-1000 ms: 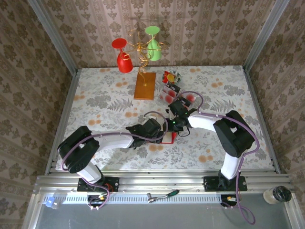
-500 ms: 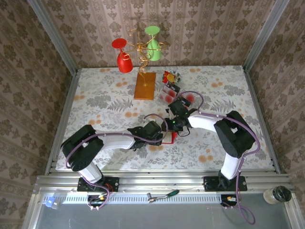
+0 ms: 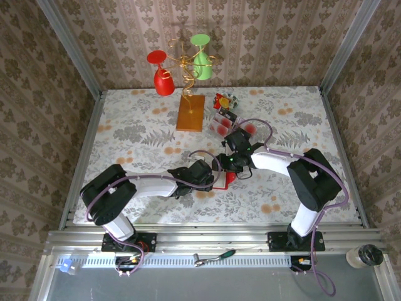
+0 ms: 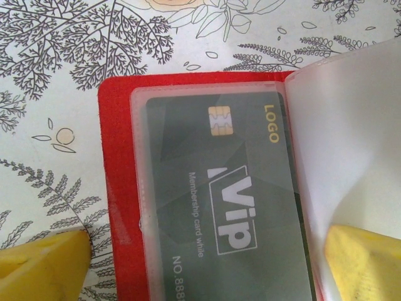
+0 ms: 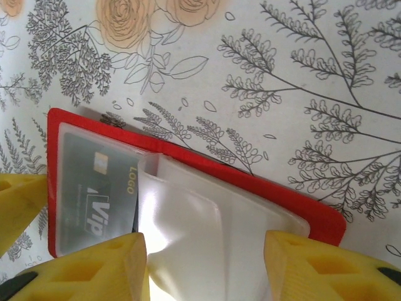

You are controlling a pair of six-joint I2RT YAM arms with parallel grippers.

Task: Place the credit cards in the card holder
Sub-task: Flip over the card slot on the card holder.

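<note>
— Listing item one: where's the card holder (image 4: 119,188)?
— Open on floral counter (image 4: 56,63), VIP card (image 4: 219,194) sleeved. My left fingers (image 4: 37,266) spread wide astride it; right fingers (image 5: 94,269) parted over clear leaf (image 5: 207,238).

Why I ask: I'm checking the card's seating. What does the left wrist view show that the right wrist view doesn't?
Left wrist view adds the fine print on the dark VIP card: a membership line and a number starting 888. Right wrist view adds the far red corner of the card holder, past the lifted clear sleeves. Shared: the card tucked in a clear pocket of the holder, the floral cloth.
</note>
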